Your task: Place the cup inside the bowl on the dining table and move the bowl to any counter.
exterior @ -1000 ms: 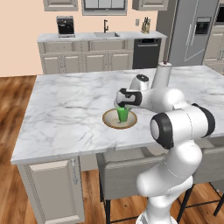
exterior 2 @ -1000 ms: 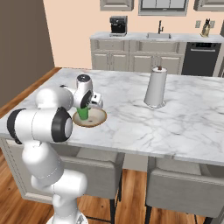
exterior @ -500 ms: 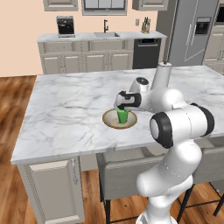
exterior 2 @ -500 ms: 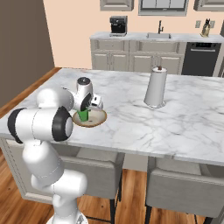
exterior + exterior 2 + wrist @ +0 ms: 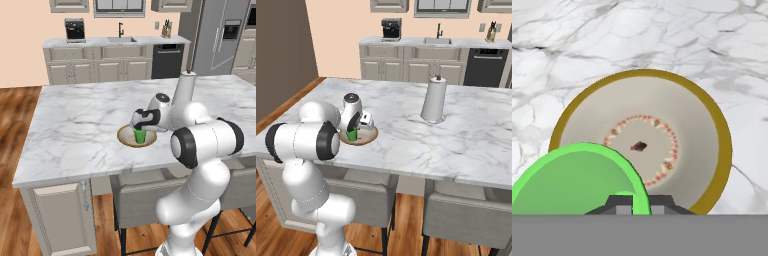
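Note:
A wide bowl (image 5: 125, 135) (image 5: 369, 138) with a brown rim (image 5: 718, 131) and a pale speckled inside sits near the front edge of the marble dining table (image 5: 75, 125) (image 5: 466, 145). The small green cup (image 5: 139, 136) (image 5: 352, 134) (image 5: 572, 180) hangs upright inside the bowl's rim, over its near side. My gripper (image 5: 140, 128) (image 5: 354, 128) (image 5: 641, 202) is shut on the cup's rim from above. Whether the cup's base touches the bowl's floor, I cannot tell.
A white paper towel roll (image 5: 184, 90) (image 5: 433, 100) stands on the table beyond the bowl. Grey chairs (image 5: 145, 200) (image 5: 466, 220) are tucked under the table's front edge. The counter (image 5: 115, 42) (image 5: 431, 44) with sink and black faucet runs along the back wall.
My gripper has sunk a little with the cup, bringing it lower into the bowl. The bowl has stayed in place.

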Robot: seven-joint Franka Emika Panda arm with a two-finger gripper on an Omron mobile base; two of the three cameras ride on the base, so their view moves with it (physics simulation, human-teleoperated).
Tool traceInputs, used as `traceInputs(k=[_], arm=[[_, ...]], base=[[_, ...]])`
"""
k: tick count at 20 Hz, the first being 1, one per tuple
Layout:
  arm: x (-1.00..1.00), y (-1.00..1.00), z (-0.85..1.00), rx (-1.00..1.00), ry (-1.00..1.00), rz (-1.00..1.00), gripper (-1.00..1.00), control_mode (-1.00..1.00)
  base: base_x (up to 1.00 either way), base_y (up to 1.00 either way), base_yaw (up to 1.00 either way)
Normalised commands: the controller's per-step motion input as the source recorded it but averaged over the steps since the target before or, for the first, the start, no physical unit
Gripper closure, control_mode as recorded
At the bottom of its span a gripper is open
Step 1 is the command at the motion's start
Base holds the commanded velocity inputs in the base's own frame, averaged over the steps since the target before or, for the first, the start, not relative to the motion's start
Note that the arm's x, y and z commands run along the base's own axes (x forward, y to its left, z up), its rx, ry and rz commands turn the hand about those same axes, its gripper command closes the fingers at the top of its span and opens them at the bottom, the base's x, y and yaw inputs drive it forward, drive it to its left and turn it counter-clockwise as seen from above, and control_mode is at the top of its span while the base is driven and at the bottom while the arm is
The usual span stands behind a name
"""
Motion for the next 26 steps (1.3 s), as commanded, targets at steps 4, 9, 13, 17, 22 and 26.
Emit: traceInputs(k=[4,9,13,17,22,26], arm=[[0.0,0.0,-0.14,0.0,-0.01,0.0,1.0,-1.0],[0.0,0.0,-0.08,0.0,0.0,0.0,1.0,-1.0],[0.0,0.0,-0.05,0.0,0.0,0.0,1.0,-1.0],[0.0,0.0,-0.01,0.0,0.0,0.0,1.0,-1.0],[0.0,0.0,0.0,0.0,0.0,0.0,-1.0,-1.0],[0.0,0.0,0.0,0.0,0.0,0.0,-1.0,-1.0]], base=[[0.0,0.0,0.0],[0.0,0.0,0.0],[0.0,0.0,0.0],[0.0,0.0,0.0],[0.0,0.0,0.0],[0.0,0.0,0.0]])
